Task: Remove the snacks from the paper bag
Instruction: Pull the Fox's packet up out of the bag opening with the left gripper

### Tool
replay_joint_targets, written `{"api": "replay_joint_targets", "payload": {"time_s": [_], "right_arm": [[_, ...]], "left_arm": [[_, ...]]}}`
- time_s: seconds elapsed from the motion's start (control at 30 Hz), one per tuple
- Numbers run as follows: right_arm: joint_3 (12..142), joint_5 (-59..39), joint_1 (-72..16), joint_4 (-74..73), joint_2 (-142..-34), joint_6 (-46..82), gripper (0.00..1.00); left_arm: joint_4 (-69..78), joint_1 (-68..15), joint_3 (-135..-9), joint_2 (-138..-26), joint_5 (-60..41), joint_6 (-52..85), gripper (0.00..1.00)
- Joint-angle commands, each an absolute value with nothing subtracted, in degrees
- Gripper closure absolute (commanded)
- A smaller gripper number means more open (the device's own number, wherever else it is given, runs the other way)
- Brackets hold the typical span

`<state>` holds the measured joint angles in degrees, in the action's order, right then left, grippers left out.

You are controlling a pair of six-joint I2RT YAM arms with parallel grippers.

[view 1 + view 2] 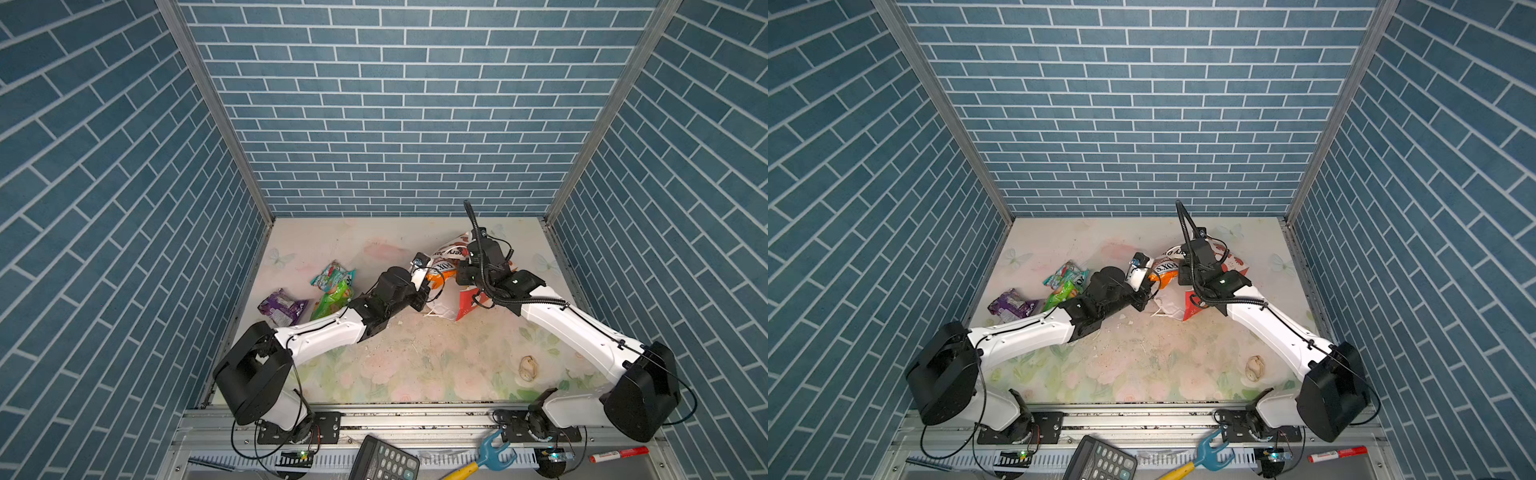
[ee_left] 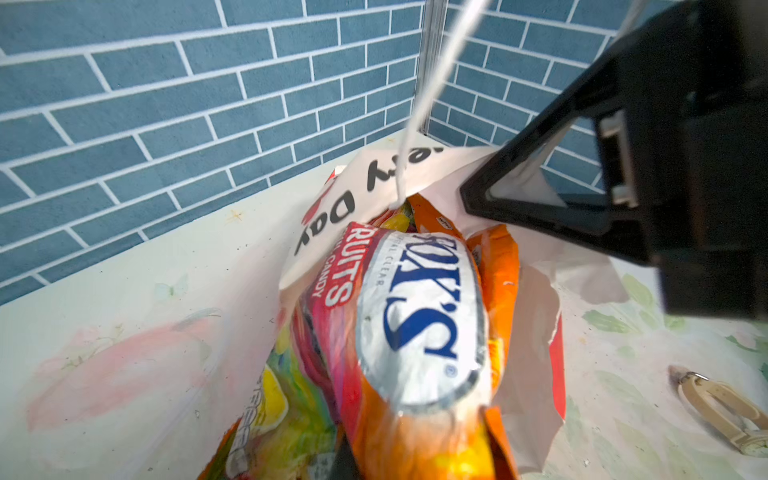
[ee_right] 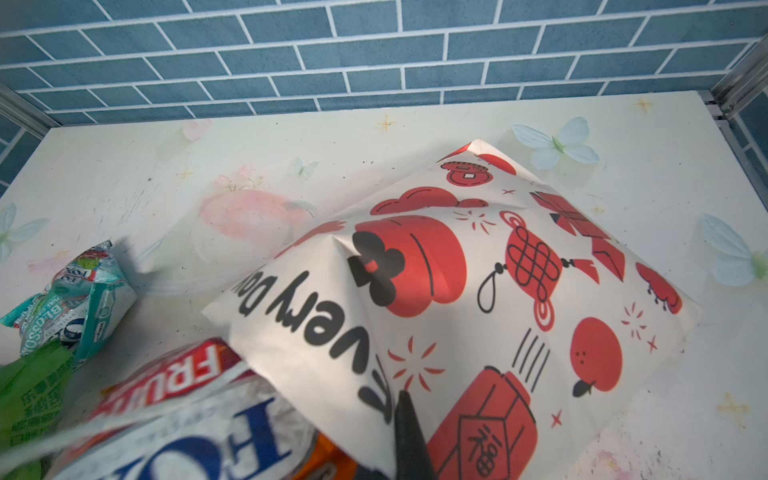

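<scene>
Paper bag (image 3: 498, 291) rim pinched in right tool (image 2: 486, 183); left tool (image 1: 431, 286) grips FOX'S packet (image 2: 419, 332) at mouth.

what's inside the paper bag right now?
At the paper bag mouth: a FOX'S packet half out, an orange packet against it, a yellow wrapper deeper in. The bag's paper hides anything further down.

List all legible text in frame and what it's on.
"FOX'S", "FRUITS", "CLEAR", "CANDY": orange packet.
"Every Day": paper bag.
"福": red envelope drawing on that bag.
"BLOSSOM": teal packet.
Too small to read: green packet print, calculator keys, marker label.
</scene>
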<state>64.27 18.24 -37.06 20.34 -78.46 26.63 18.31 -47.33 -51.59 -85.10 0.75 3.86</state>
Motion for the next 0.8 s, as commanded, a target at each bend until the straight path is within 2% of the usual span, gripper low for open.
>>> {"api": "replay_joint_targets", "payload": {"time_s": [0.0, 0.77], "right_arm": [[63.75, 19.25, -36.83, 22.38, -80.17, 29.36, 1.00], [61.88, 17.80, -36.72, 18.37, -78.22, 28.24, 1.00]], "left_arm": [[20.05, -47.20, -51.62, -81.03, 2.71, 2.51, 1.00], [16.39, -47.20, -52.36, -78.01, 7.86, 2.01, 1.00]]}}
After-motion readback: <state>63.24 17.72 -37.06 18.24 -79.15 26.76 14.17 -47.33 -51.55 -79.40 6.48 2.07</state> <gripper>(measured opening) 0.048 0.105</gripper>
